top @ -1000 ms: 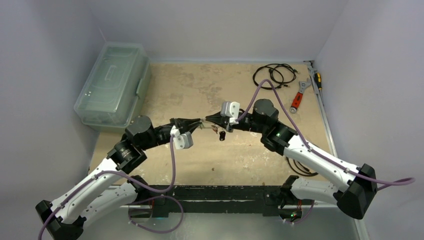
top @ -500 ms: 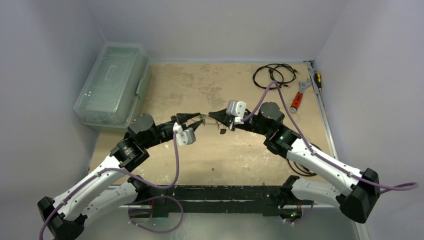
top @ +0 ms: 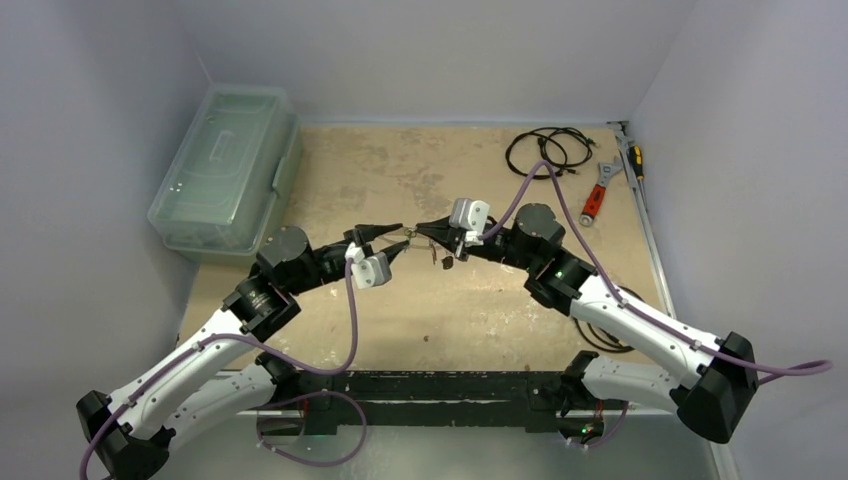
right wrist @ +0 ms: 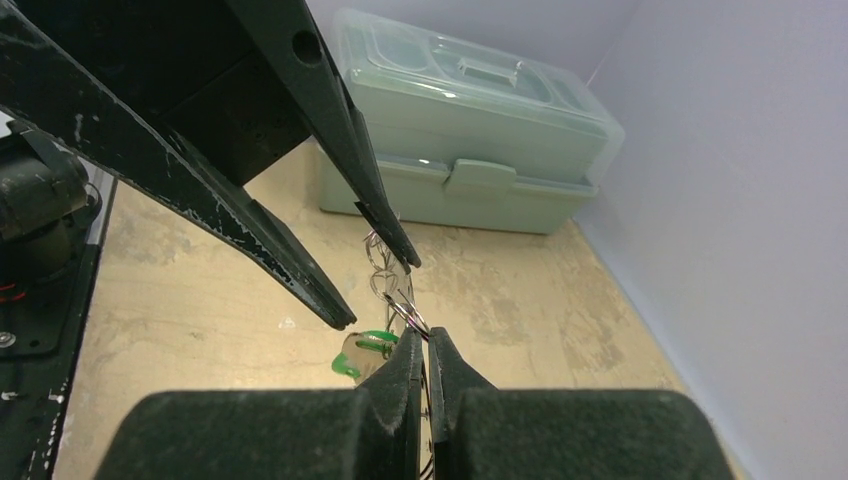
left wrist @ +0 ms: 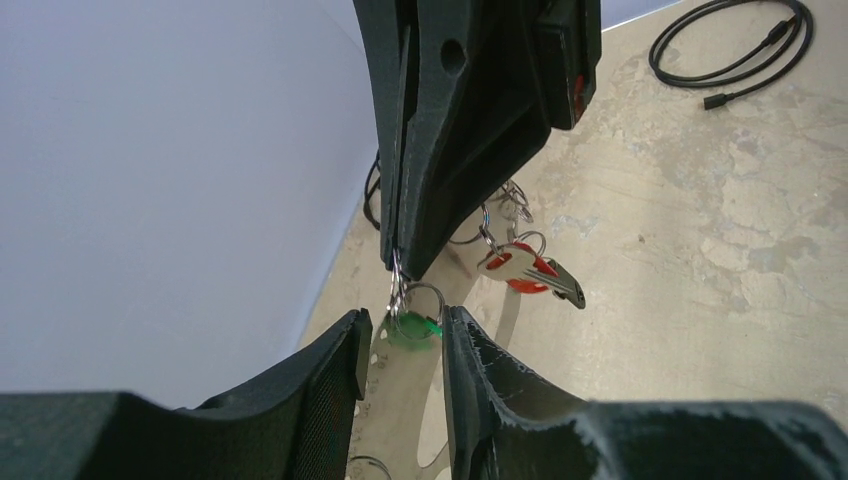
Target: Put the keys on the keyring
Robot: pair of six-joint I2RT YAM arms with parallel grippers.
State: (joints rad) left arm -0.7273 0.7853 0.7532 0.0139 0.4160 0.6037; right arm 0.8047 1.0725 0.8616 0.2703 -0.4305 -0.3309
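Top external, left gripper point(top: 403, 236) spread, right gripper point(top: 421, 229) pinching keyring point(left wrist: 395, 400), walls point(top: 690, 150) distant.

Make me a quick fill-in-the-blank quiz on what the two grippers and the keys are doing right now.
The jaws of the left gripper stand ___, the green key between them.
The jaws of the right gripper are ___ on the keyring.
The second key, dangling beside the right gripper, has a ___ tag.
Missing words: open; shut; red.

White arm links point(top: 640, 320), black joints point(top: 283, 248), purple cables point(top: 350, 310), matte black grippers point(top: 402, 235) point(top: 419, 227)
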